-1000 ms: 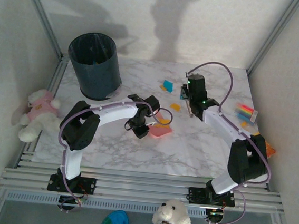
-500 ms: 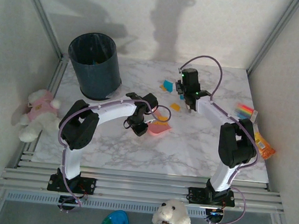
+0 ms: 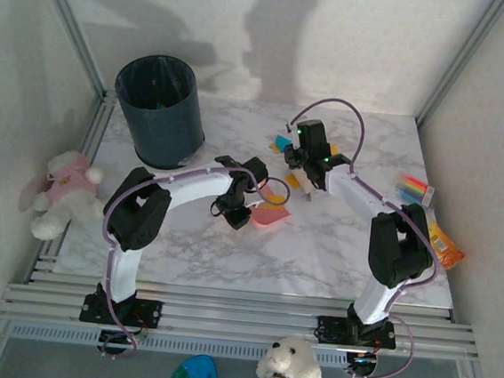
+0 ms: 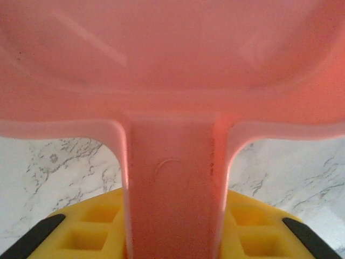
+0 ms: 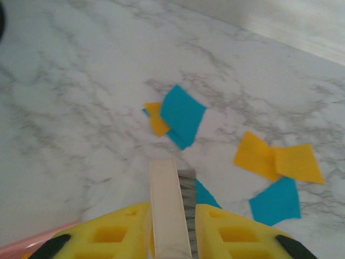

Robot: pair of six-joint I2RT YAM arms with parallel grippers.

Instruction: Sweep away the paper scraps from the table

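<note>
Nearest, below the near edge of the table [image 3: 318,249]: ribbed rail frame [image 3: 240,317] with both arm bases bolted on, a white plush dog [image 3: 287,364] and a small blue object [image 3: 194,375] lower down. Off the left edge, a plush toy in pink [image 3: 60,190]. Toward the middle of the marbled top, left gripper [image 3: 239,215] clenched on the handle of a pink dustpan [image 3: 270,215], handle pinched between the yellow pads [image 4: 81,234] in the left wrist view, pan spreading wide beyond them. Contact between pan and marble not clear. Just beyond the dustpan and slightly right, right gripper [image 3: 298,153] clenched on a brush [image 5: 164,205], pale handle straight out between its yellow pads, grey bristles along the handle's right side. Sliver of pink dustpan rim at the lower left of the right wrist view. Paper scraps [image 5: 182,114] scattered in the far half of the table around the brush: a teal piece overlapping an orange one just ahead of the brush tip, two orange pieces touching side by side to the right, a teal piece near those, another teal piece partly hidden behind the bristles. From above, one orange piece between right gripper and dustpan. Near the right edge, striped packets [image 3: 415,186]; at that edge, closer in, an orange packet [image 3: 449,250]. At the far left corner, a dark bin [image 3: 160,109], upright, well apart from the scraps.
</note>
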